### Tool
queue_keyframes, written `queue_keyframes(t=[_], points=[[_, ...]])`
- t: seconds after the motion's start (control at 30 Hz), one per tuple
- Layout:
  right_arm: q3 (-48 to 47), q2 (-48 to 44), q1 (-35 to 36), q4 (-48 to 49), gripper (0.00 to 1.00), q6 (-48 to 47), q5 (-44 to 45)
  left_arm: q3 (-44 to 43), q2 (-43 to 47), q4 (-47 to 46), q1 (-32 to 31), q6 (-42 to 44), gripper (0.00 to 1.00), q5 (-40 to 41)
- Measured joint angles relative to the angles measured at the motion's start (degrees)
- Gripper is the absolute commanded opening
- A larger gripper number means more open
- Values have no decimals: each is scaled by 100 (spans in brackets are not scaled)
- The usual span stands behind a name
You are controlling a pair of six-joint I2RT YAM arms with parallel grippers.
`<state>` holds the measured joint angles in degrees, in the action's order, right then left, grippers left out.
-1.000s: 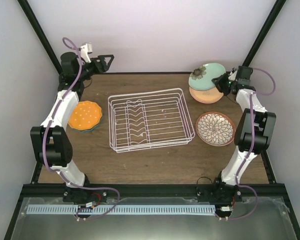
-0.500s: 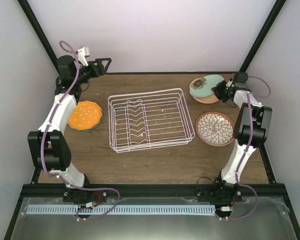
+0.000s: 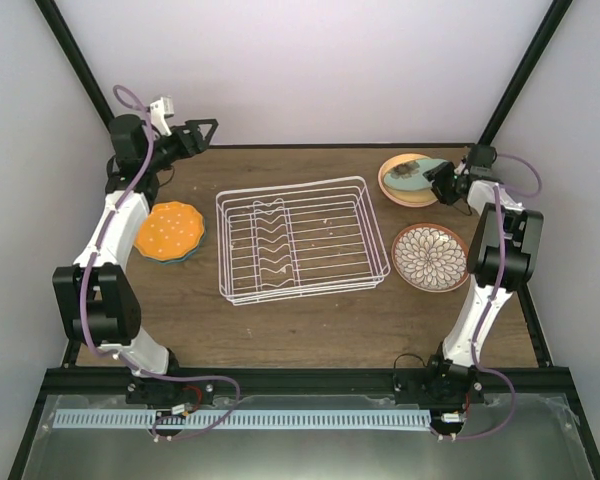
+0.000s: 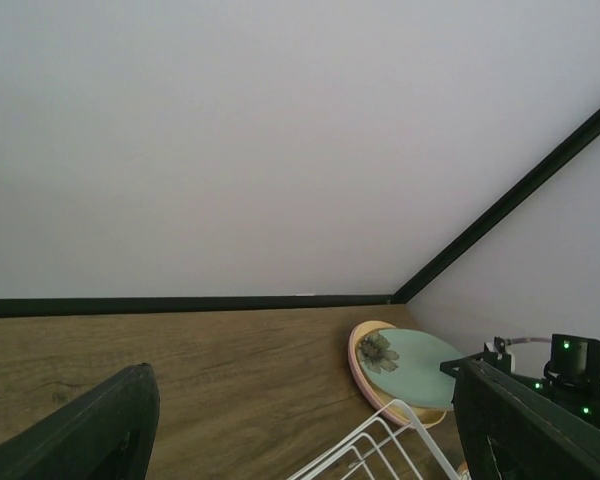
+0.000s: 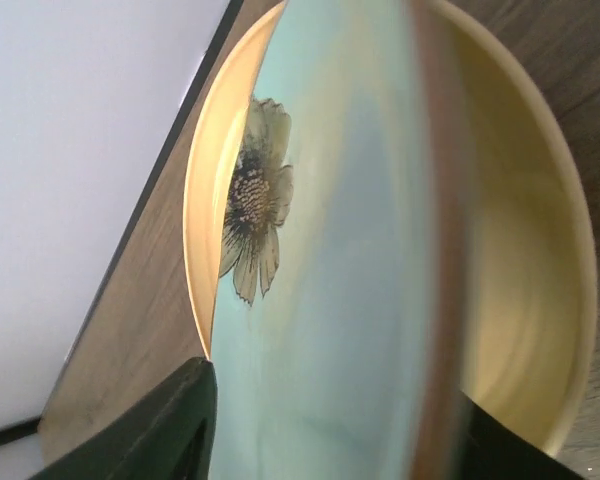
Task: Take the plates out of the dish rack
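Note:
The white wire dish rack [image 3: 300,240] stands mid-table with no plates in it. At the back right a sage green plate [image 3: 412,175] with a flower print lies on a pale yellow plate [image 5: 510,300] and a pink one. My right gripper [image 3: 442,183] is at that stack's right rim. Its fingers stand apart on either side of the green plate [image 5: 330,250], which is blurred and loose between them. A brown-floral plate [image 3: 430,257] lies flat at the right. The scalloped orange plate [image 3: 170,230] rests on a teal one at the left. My left gripper [image 3: 202,130] hangs open and empty at the back left.
Black frame posts rise at both back corners, and the back wall is close behind the stack. The left wrist view looks across the table to the rack's corner [image 4: 380,450] and the green plate [image 4: 415,365].
The right gripper lowered the tilted green plate onto the back-right stack and its fingers parted. The left arm drifted slightly left.

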<state>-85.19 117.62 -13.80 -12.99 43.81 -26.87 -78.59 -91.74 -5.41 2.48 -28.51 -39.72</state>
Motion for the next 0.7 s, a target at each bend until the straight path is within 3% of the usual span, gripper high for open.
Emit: queue_keyframes(t=[0.23, 0.53, 0.7], points=[[-577, 367, 2, -507, 66, -164, 138, 39, 9, -11, 31, -9, 82, -37], [-1941, 826, 70, -2046, 77, -756, 772, 120, 9, -63, 44, -76, 82, -79], [-2197, 835, 133, -2533, 84, -999, 1008, 122, 9, -92, 44, -87, 82, -111]])
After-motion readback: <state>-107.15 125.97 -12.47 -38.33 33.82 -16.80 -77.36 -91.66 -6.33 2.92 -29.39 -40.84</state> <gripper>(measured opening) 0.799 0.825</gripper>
